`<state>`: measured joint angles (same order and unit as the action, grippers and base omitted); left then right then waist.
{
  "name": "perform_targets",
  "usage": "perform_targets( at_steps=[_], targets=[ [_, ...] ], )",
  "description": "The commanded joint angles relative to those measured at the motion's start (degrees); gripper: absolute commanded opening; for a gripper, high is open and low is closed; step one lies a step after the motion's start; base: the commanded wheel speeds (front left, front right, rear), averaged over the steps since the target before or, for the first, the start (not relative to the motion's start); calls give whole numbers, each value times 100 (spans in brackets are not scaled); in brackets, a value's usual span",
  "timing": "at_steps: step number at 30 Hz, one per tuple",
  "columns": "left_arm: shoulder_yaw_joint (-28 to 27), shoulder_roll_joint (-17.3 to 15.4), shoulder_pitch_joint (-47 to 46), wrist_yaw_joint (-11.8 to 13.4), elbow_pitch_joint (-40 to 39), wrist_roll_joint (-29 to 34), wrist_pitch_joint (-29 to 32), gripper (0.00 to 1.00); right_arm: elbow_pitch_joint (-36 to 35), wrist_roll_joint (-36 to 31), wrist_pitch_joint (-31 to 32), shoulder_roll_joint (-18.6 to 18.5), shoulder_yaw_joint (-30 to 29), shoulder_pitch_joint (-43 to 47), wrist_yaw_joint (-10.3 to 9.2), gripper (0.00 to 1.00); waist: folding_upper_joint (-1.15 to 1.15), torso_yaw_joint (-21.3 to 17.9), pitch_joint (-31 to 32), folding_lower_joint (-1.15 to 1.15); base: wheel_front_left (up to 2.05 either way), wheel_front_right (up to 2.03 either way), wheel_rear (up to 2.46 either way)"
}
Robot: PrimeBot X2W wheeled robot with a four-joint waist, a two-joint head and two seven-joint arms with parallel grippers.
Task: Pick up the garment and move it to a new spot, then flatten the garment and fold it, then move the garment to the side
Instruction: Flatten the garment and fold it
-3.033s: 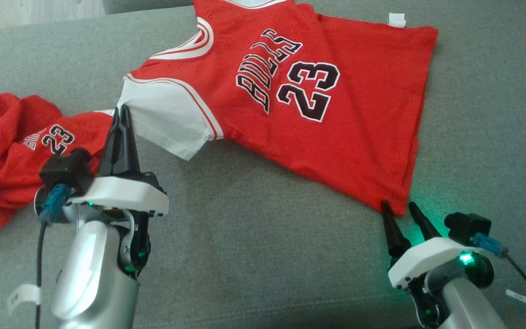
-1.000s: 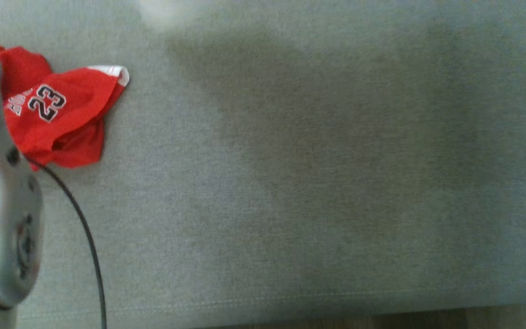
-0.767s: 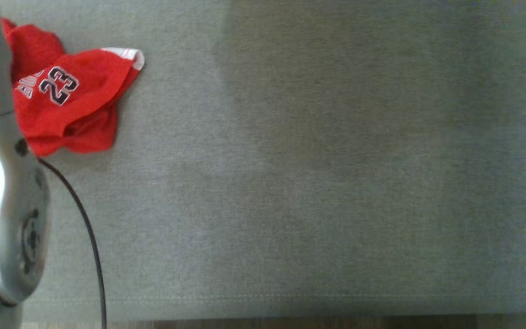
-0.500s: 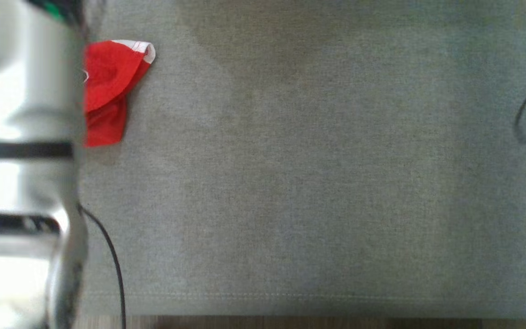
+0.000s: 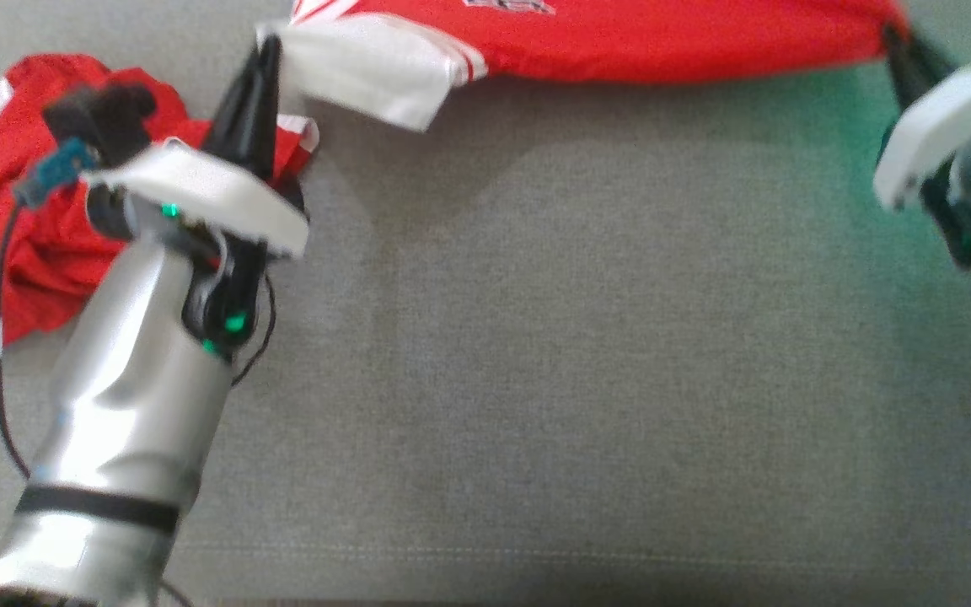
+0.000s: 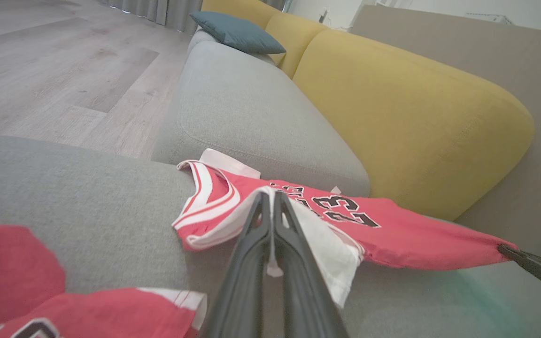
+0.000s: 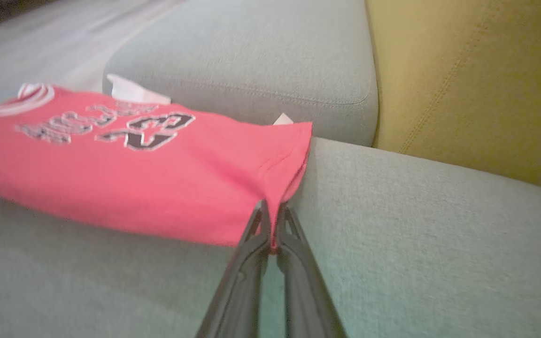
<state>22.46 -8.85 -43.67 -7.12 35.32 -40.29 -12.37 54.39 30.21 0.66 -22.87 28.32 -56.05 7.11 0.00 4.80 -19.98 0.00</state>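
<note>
Both of the robot's tools are clamped tight on the red jersey (image 5: 620, 34). The left gripper (image 6: 270, 197) has its fingers closed on the white sleeve (image 6: 331, 253), and the right gripper (image 7: 270, 209) pinches the bottom corner of the hem. The cloth hangs stretched between them, its near edge lifted off the grey sofa seat (image 5: 578, 337) while the far side seems to trail on it. It looks light, thin and floppy, so I'd judge it sags wherever it isn't pulled taut and could slip from so small a pinch; sleeve and hem corner are sensible holds for spreading it. Just behind the left gripper lies a second crumpled red garment (image 5: 39, 228), close enough to snag a dragged sleeve. Between the grippers the seat is bare, with room to lay the jersey down. Ahead of the fingertips comes the next cushion (image 6: 251, 108), then the yellow backrest (image 6: 416, 117) to the right, and wooden floor (image 6: 40, 70) past the seat's left edge.
</note>
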Motion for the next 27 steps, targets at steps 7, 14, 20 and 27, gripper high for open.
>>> perform_targets(
  at_steps=[7,14,20,27],
  targets=[
    [556,-928,740,-35,-1081,-278,417,0,-772,242,133,-998,1449,602,37,0,0,73,479,0,0,0,0],
    [974,-1558,1352,-36,-1946,-517,856,0,-914,739,493,-1517,2112,852,37,0,0,84,722,0,0,0,0],
    [1197,-1904,1765,-36,-2638,-825,1269,0,-1016,1258,966,-1788,2492,1111,37,0,0,51,1021,0,0,0,0],
    [1442,-2347,2218,-36,-3347,-1151,1777,0,-1368,1940,1587,-2082,2865,1596,37,0,0,43,1350,0,0,0,0]
  ],
)
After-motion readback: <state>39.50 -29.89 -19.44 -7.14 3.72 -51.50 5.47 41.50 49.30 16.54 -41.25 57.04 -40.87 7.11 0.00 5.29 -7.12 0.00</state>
